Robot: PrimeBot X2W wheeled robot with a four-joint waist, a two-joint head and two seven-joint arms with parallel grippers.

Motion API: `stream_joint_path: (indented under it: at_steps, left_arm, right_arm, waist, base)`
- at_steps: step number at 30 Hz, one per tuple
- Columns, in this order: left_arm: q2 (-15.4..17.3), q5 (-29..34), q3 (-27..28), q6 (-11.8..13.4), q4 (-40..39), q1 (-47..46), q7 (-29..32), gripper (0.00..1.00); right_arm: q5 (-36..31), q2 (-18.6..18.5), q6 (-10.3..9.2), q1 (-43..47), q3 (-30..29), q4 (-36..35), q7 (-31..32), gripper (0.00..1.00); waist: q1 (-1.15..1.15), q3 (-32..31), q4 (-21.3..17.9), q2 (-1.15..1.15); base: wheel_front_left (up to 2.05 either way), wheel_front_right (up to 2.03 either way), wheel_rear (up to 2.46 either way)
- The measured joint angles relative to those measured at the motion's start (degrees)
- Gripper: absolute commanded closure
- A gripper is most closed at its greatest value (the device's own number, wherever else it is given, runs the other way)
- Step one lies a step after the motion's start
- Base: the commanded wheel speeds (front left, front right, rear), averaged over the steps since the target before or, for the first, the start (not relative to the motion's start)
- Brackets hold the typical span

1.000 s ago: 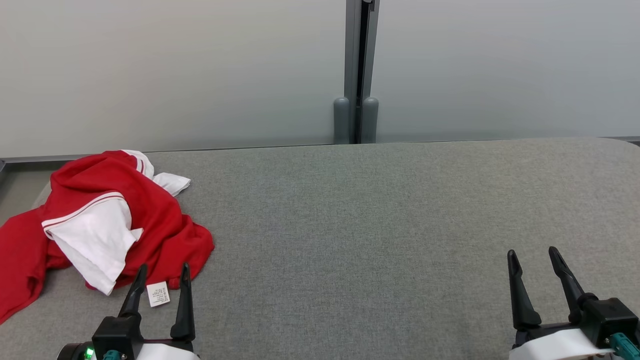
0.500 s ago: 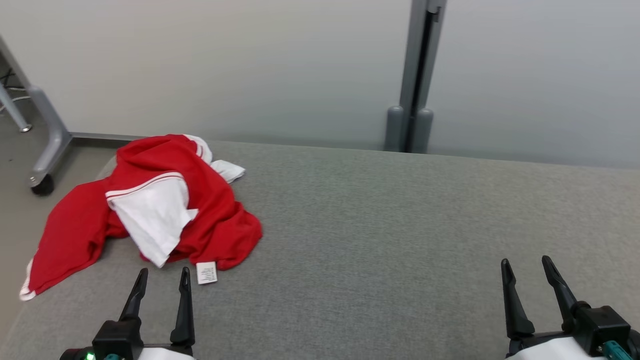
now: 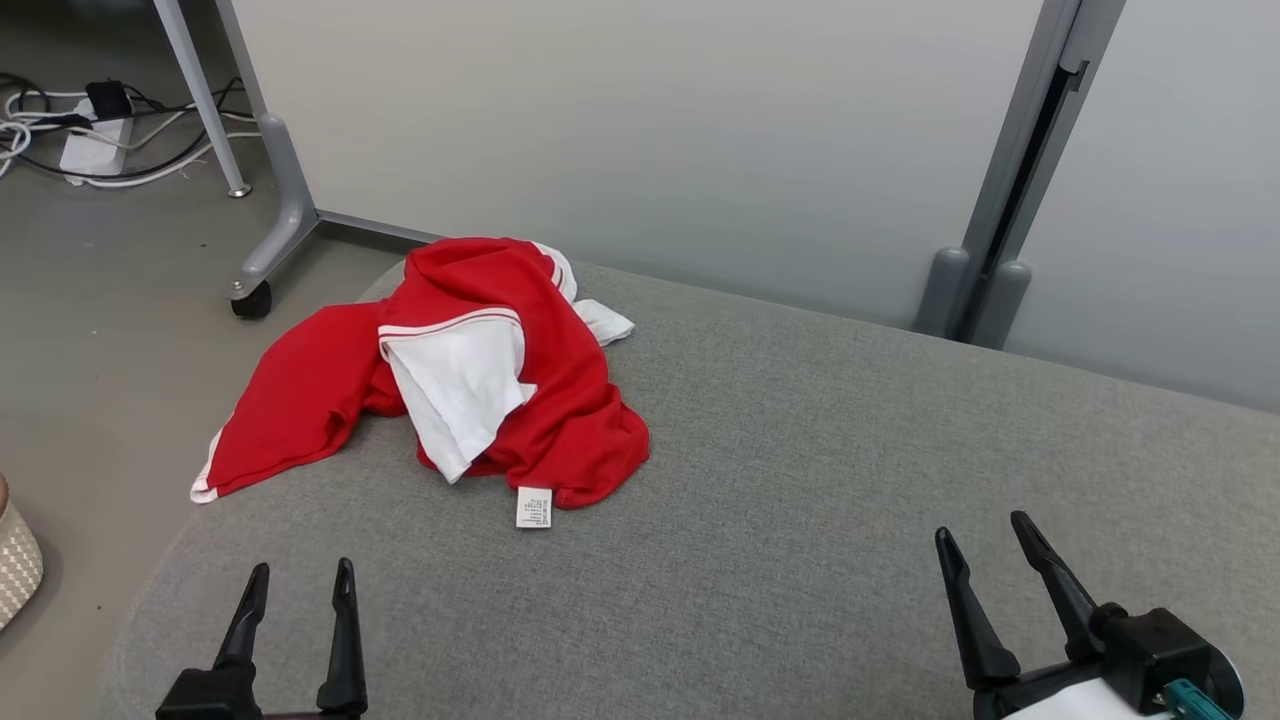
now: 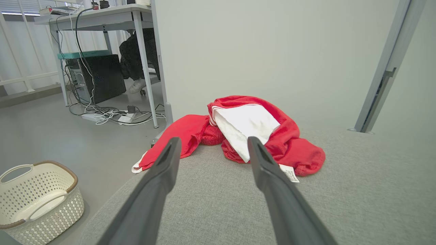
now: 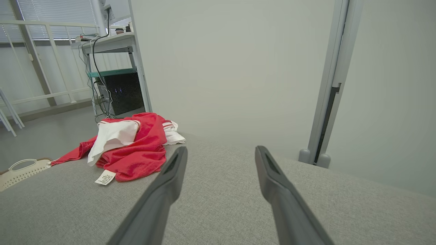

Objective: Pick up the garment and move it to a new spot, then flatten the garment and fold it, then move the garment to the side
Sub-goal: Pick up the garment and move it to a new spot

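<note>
Head view: the garment (image 3: 560,400), red with white panels, lies crumpled at 10 o'clock on the far left corner of the grey table (image 3: 800,500). One red part hangs over the table's left edge. Its white label (image 3: 534,507) lies flat on the table at the near hem. The left gripper (image 3: 302,566) is at 7 o'clock, fingers spread and empty, well apart from the garment. The right gripper (image 3: 980,525) is at 5 o'clock, also spread, holding nothing. A pale wall (image 3: 650,150) runs behind the table, with a grey post (image 3: 1010,180) at 1 o'clock. Cables (image 3: 60,130) lie on the floor at 10 o'clock, and a basket (image 3: 15,560) shows at the left edge.

Left wrist view: the two dark fingers (image 4: 163,170) stand apart above the table, touching nothing. The garment lies beyond their tips at 12 o'clock, its label to the right of the right finger. The white basket stands on the floor at 8 o'clock. A desk (image 4: 102,13) with a black tower (image 4: 98,78) under it is at 10 o'clock.

Right wrist view: the fingers are parted over bare table. The garment is at 9 o'clock, away from them, label toward the camera. The post rises at 2 o'clock.
</note>
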Motion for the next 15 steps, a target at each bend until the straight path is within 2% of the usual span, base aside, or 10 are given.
stream_joint_path:
  at_steps: [4, 9, 15]
  left_arm:
    - [0.0, -0.6, -1.5, -1.5, 0.6, -1.9, 0.0, 0.00]
    - [-0.1, -2.5, -4.4, -3.9, 7.3, -8.9, 0.1, 0.00]
    - [1.5, -4.5, -6.2, -5.3, 14.3, -23.1, 7.2, 0.00]
  right_arm:
    - [-0.5, 0.0, 0.00, 0.0, 0.2, -0.1, 0.0, 0.00]
    - [-1.0, -0.7, 0.00, -0.7, 0.7, -0.5, 0.0, 0.00]
    - [-0.7, -2.0, 0.00, -4.7, 3.2, -1.6, 0.0, 0.00]
  waist:
    - [0.00, 1.0, -0.8, 0.00]
    - [0.00, 3.5, -2.6, 0.00]
    - [0.00, 8.7, -6.2, 0.00]
  base:
    - [0.00, 0.00, 0.00]
    - [0.00, 0.00, 0.00]
    - [0.00, 0.00, 0.00]
